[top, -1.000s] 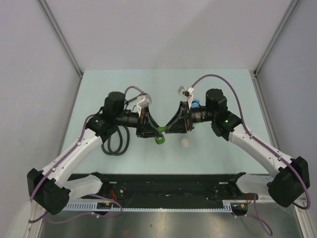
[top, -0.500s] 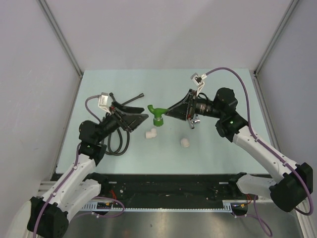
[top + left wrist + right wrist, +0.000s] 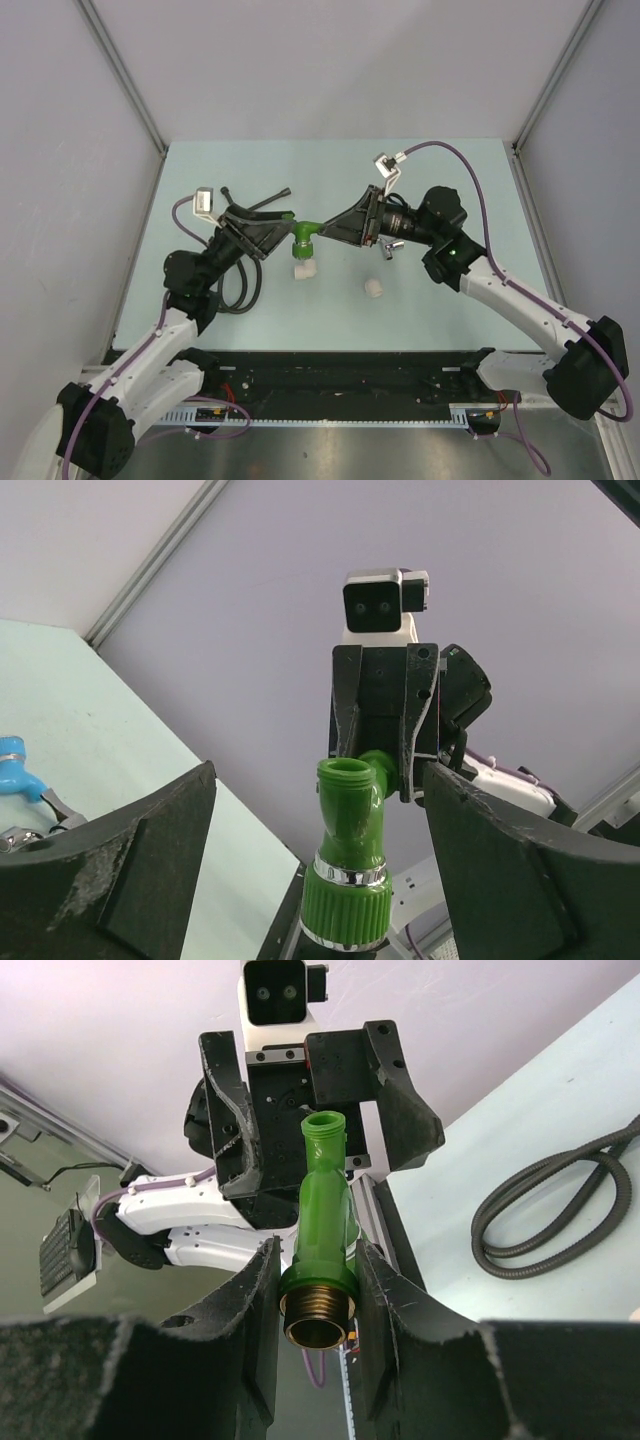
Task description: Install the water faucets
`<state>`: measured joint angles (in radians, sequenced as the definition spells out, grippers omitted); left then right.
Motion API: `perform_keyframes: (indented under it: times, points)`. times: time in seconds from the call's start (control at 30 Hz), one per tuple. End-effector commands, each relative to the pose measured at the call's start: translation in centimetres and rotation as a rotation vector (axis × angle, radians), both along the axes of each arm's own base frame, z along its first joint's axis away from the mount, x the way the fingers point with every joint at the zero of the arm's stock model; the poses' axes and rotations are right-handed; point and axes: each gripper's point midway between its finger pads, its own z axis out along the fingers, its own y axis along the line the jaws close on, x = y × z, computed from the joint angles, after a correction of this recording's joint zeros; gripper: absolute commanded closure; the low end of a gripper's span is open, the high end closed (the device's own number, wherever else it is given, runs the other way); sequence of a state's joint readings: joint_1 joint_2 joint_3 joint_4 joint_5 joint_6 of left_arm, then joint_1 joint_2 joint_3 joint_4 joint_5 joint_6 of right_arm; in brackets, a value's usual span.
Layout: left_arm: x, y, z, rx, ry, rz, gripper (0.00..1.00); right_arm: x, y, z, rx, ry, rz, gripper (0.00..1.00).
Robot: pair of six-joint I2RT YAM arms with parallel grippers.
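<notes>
My right gripper [image 3: 318,1250] is shut on the bright green water faucet [image 3: 322,1210], with its metal threaded end [image 3: 318,1322] pointing at the wrist camera. In the top view the faucet [image 3: 302,233] hangs above the table between the two arms, held by the right gripper [image 3: 322,230]. My left gripper [image 3: 318,780] is open, and the green faucet [image 3: 352,870] stands between its fingers [image 3: 120,880] with gaps on both sides. From above, the left gripper [image 3: 288,226] faces the faucet's left end. A blue-handled faucet [image 3: 12,755] lies on the table under the right arm.
Two white elbow fittings [image 3: 302,268] [image 3: 373,289] lie on the pale green table [image 3: 450,170] below the grippers. A coiled black hose [image 3: 235,285] lies under the left arm; its coil [image 3: 560,1210] shows in the right wrist view. Grey walls enclose the table.
The left gripper let go of the green faucet, opened and pulled back left, then came back with open jaws around it. The right arm lifted the faucet and carried it slightly left.
</notes>
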<state>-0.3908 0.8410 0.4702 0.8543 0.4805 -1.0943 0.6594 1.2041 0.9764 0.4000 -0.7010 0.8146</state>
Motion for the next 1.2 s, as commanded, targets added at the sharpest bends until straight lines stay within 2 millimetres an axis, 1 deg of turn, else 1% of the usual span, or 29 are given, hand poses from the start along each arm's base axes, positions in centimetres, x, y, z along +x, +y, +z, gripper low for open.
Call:
perform_keyframes:
  times: [0.0, 0.03, 0.07, 0.13, 0.17, 0.2, 0.23, 0.27, 0.3, 0.33, 0.37, 0.4, 0.47, 0.5, 0.53, 0.57, 0.63, 0.7, 0.73, 0.77, 0.83, 0.87, 0.9, 0.97, 1.0, 1.03, 1.07, 1.1, 1.17]
  points:
    - [-1.3, 0.0, 2.6, -0.04, -0.094, -0.021, 0.14, -0.1, -0.1, 1.8, 0.05, -0.032, -0.027, 1.0]
    - [-1.4, 0.1, 2.6, -0.025, -0.116, -0.011, 0.13, 0.0, -0.2, 1.6, 0.045, -0.023, -0.033, 1.0]
    - [-1.7, 0.2, 2.9, 0.005, -0.138, 0.005, 0.11, 0.0, -0.5, 1.9, 0.049, -0.021, -0.046, 1.0]
    - [-1.4, 0.5, 2.6, 0.164, -0.277, 0.095, 0.09, 0.4, -0.9, 1.5, 0.03, 0.007, -0.064, 1.0]
    - [-1.6, 0.9, 2.6, 0.255, -0.295, 0.133, 0.09, 0.4, -1.1, 1.4, 0.025, 0.018, -0.073, 1.0]
    - [-1.0, 1.5, 2.4, 0.384, -0.408, 0.216, 0.08, 0.4, -1.5, 1.2, 0.014, 0.036, -0.079, 1.0]
    - [-0.5, 2.3, 2.4, 0.448, -0.435, 0.281, 0.07, 0.5, -1.8, 1.1, 0.009, 0.043, -0.088, 1.0]
    - [-0.7, 3.1, 2.5, 0.52, -0.459, 0.319, 0.06, 0.4, -2.0, 1.1, 0.005, 0.048, -0.087, 1.0]
    - [-0.4, 3.9, 2.6, 0.613, -0.556, 0.384, 0.06, 0.2, -2.2, 1.1, -0.003, 0.056, -0.087, 1.0]
    - [-0.3, 4.5, 2.7, 0.66, -0.589, 0.427, 0.06, 0.3, -2.4, 1.1, -0.006, 0.06, -0.09, 1.0]
    - [-0.7, 5.0, 3.0, 0.695, -0.619, 0.445, 0.06, 0.1, -2.4, 0.7, -0.016, 0.076, -0.084, 1.0]
    - [-0.5, 5.4, 3.1, 0.767, -0.702, 0.486, 0.06, 0.0, -2.6, 0.8, -0.016, 0.08, -0.081, 1.0]
    - [-0.9, 5.4, 3.0, 0.821, -0.775, 0.492, 0.06, -0.2, -2.5, 0.6, -0.02, 0.091, -0.07, 1.0]
    - [-0.9, 5.4, 2.9, 0.873, -0.849, 0.505, 0.04, -0.3, -2.5, 0.7, -0.018, 0.098, -0.063, 1.0]
    - [-1.2, 4.8, 2.3, 0.903, -0.887, 0.473, 0.0, -0.3, -2.4, 0.8, -0.014, 0.1, -0.057, 1.0]
    - [-1.2, 4.8, 2.2, 0.955, -0.952, 0.487, 0.0, -0.5, -2.4, 0.9, -0.01, 0.096, -0.049, 1.0]
    - [-1.5, 4.1, 1.9, 0.99, -1.005, 0.473, 0.0, -0.5, -2.4, 1.1, -0.005, 0.091, -0.042, 1.0]
    - [-1.2, 4.2, 1.8, 1.057, -1.061, 0.501, 0.0, -0.5, -2.3, 0.9, -0.009, 0.094, -0.034, 1.0]
    - [-1.2, 3.9, 2.0, 1.068, -1.08, 0.501, 0.0, -0.7, -2.2, 1.0, -0.011, 0.096, -0.023, 1.0]
    - [-1.0, 3.8, 1.5, 1.097, -1.081, 0.489, 0.0, -0.7, -2.1, 0.9, -0.013, 0.101, -0.017, 1.0]
    - [-0.8, 3.5, 1.7, 1.079, -1.062, 0.486, 0.03, -0.8, -1.9, 1.0, -0.011, 0.094, -0.007, 1.0]
    - [-0.9, 3.2, 1.4, 1.055, -1.022, 0.461, 0.04, -0.9, -1.9, 1.1, -0.008, 0.085, -0.005, 1.0]
    - [-1.0, 2.9, 2.1, 1.012, -1.022, 0.461, 0.07, -0.9, -1.8, 1.2, -0.005, 0.08, -0.003, 1.0]
    - [-1.1, 2.0, 2.0, 0.941, -0.974, 0.426, 0.09, -0.8, -1.8, 1.4, 0.001, 0.053, -0.005, 1.0]
    - [-1.2, 1.8, 2.0, 0.91, -0.954, 0.417, 0.11, -0.8, -1.8, 1.6, 0.004, 0.043, -0.007, 1.0]
    - [-0.9, 1.7, 2.4, 0.859, -0.924, 0.442, 0.12, -0.7, -1.8, 1.7, 0.007, 0.032, -0.015, 1.0]
    - [-0.9, 1.6, 2.5, 0.779, -0.83, 0.431, 0.12, -0.6, -1.8, 1.8, 0.01, 0.009, -0.023, 1.0]
    - [-0.8, 1.7, 2.8, 0.735, -0.789, 0.44, 0.12, -0.5, -1.8, 2.0, 0.014, -0.002, -0.035, 1.0]
    - [-0.3, 2.4, 3.5, 0.625, -0.681, 0.497, 0.08, -0.1, -2.0, 2.4, 0.023, -0.027, -0.059, 1.0]
